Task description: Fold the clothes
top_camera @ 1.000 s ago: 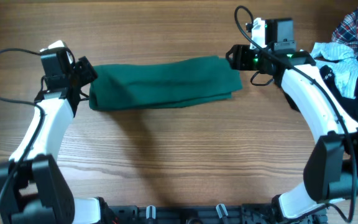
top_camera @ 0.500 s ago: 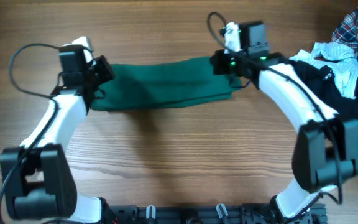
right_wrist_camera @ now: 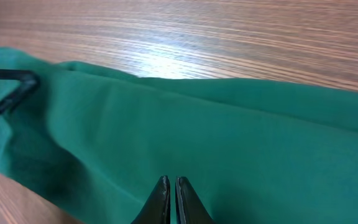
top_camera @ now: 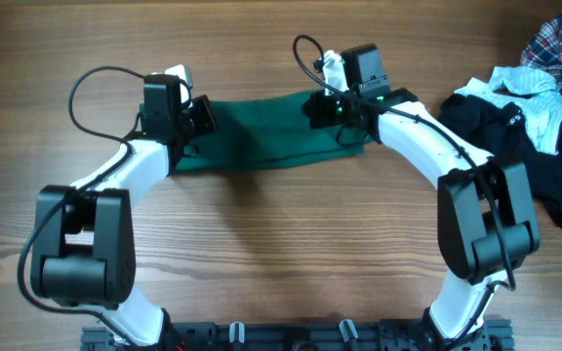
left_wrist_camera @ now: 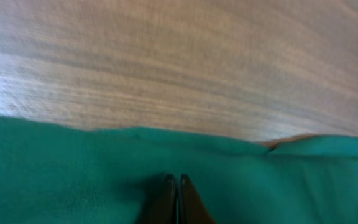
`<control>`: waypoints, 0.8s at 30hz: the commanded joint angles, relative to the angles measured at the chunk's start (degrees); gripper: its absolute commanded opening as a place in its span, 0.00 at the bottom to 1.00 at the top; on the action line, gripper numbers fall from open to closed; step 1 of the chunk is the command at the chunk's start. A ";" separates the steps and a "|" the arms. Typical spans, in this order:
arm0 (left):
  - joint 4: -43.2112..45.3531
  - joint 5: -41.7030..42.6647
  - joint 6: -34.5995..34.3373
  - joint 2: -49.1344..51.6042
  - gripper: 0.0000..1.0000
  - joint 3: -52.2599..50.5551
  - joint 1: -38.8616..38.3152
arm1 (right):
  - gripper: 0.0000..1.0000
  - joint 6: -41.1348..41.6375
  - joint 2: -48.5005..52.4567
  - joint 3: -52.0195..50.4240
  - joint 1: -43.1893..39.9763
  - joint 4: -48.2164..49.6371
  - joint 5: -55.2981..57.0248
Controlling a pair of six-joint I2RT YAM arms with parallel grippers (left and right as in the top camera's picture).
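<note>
A dark green cloth [top_camera: 257,132], folded into a long strip, lies across the middle far part of the wooden table [top_camera: 281,253]. My left gripper [top_camera: 206,115] is over the strip near its left end and is shut. In the left wrist view its tips [left_wrist_camera: 177,179] are pressed together above the green cloth [left_wrist_camera: 73,168], with no fabric showing between them. My right gripper [top_camera: 312,107] is over the strip near its right end, also shut. Its closed tips [right_wrist_camera: 171,181] point along the green cloth [right_wrist_camera: 241,137], with nothing pinched in sight.
A heap of other clothes lies at the right edge: a plaid shirt [top_camera: 559,44], a light blue-and-white garment [top_camera: 520,83] and a black one [top_camera: 501,127]. The arm bases stand along the near edge.
Both grippers went from open to shut and slid inward from the strip's ends over the green cloth. The strip now looks a little shorter.
</note>
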 commanded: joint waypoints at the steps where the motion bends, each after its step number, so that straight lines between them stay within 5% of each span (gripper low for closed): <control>1: 0.52 2.10 -1.05 2.36 0.04 0.22 -0.13 | 0.04 -0.85 1.77 0.70 1.05 0.66 -1.75; 24: -8.41 -6.80 0.90 4.42 0.04 0.22 4.70 | 0.04 0.76 8.00 0.70 -4.39 -3.50 3.45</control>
